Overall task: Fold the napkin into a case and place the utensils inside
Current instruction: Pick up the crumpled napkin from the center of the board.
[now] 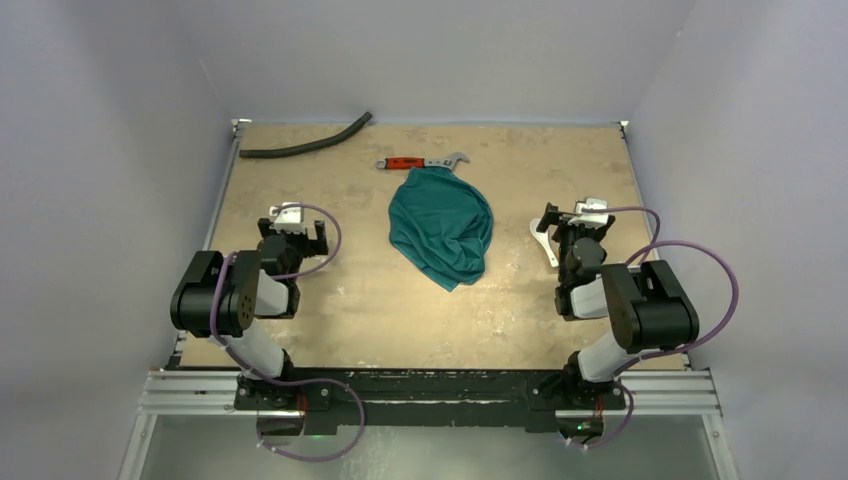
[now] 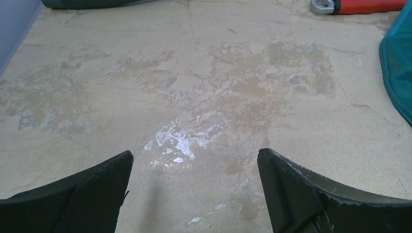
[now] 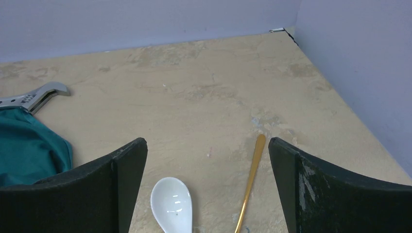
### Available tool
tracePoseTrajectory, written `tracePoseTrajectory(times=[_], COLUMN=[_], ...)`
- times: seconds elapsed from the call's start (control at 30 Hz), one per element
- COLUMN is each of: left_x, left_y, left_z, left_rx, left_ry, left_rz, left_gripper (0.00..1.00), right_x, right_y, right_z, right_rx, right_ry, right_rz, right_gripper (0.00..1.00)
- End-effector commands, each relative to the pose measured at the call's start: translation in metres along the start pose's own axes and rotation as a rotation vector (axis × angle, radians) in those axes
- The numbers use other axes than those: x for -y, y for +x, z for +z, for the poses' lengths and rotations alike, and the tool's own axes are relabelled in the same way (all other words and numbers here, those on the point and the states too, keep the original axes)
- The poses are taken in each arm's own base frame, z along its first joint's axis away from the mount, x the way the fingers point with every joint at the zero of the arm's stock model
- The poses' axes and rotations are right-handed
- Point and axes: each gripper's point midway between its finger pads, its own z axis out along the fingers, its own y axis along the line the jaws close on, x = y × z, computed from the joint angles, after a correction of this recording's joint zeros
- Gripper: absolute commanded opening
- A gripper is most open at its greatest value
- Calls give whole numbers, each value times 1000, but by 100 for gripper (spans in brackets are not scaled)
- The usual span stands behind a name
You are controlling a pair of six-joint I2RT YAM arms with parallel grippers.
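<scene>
The teal napkin (image 1: pixel 442 225) lies bunched in a loose teardrop heap at the table's middle; no case is in view. Its edge shows in the left wrist view (image 2: pixel 398 73) and the right wrist view (image 3: pixel 24 150). The utensils lie to its right: a white spoon (image 3: pixel 171 204) (image 1: pixel 543 242) and a slim tan utensil (image 3: pixel 251 174), side by side on the table below my right gripper (image 3: pixel 208 143) (image 1: pixel 575 225). That gripper is open and hovers over them, touching neither. My left gripper (image 2: pixel 194 155) (image 1: pixel 297 235) is open over bare table, left of the napkin.
A red-handled wrench (image 1: pixel 425 162) (image 2: pixel 359 6) (image 3: pixel 36 94) lies just beyond the napkin's far end. A black corrugated hose (image 1: pixel 305 145) (image 2: pixel 92 4) rests at the far left. Grey walls enclose the table on the left, back and right.
</scene>
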Motion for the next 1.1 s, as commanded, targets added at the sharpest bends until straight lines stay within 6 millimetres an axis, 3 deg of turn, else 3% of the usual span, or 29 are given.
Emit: tracePoseTrajectory(times=[0.0, 0.13, 0.2, 0.33, 0.43, 0.47, 0.5, 0.57, 0.63, 0.77, 0.87, 1.07], left_x=[-1, -1, 8, 10, 12, 13, 16, 19, 20, 24, 30, 52], left_y=[-19, -19, -18, -28, -42, -48, -51, -53, -58, -76, -92, -103], left_z=[5, 5, 6, 13, 33, 38, 40, 40, 36, 26, 19, 6], left_rx=[59, 59, 52, 27, -127, -174, -227, -308, -362, -451, -498, -614], left_ry=[-8, -8, 11, 27, 44, 61, 89, 113, 122, 164, 207, 341], left_rz=[1, 1, 8, 6, 14, 44, 55, 55, 52, 66, 54, 10], left_gripper=[98, 99, 99, 99, 98, 99, 99, 99, 99, 96, 96, 96], right_x=[-2, 10, 15, 19, 44, 44, 38, 37, 25, -10, -34, -115], right_y=[-18, -22, -23, -51, -33, -31, -41, -32, -39, -76, -88, -84], right_z=[3, 1, -4, -12, -1, 2, 11, 9, 3, -21, -24, -60], right_rx=[66, 75, 70, 158, -66, -143, -178, -291, -336, -296, -341, -443], right_ry=[-9, 67, 95, 121, 368, 387, 371, 408, 351, 117, -15, -156], right_rz=[9, 60, 73, 65, 233, 219, 197, 224, 305, 525, 442, 252], right_gripper=[98, 98, 98, 98, 98, 98, 98, 98, 99, 98, 98, 98])
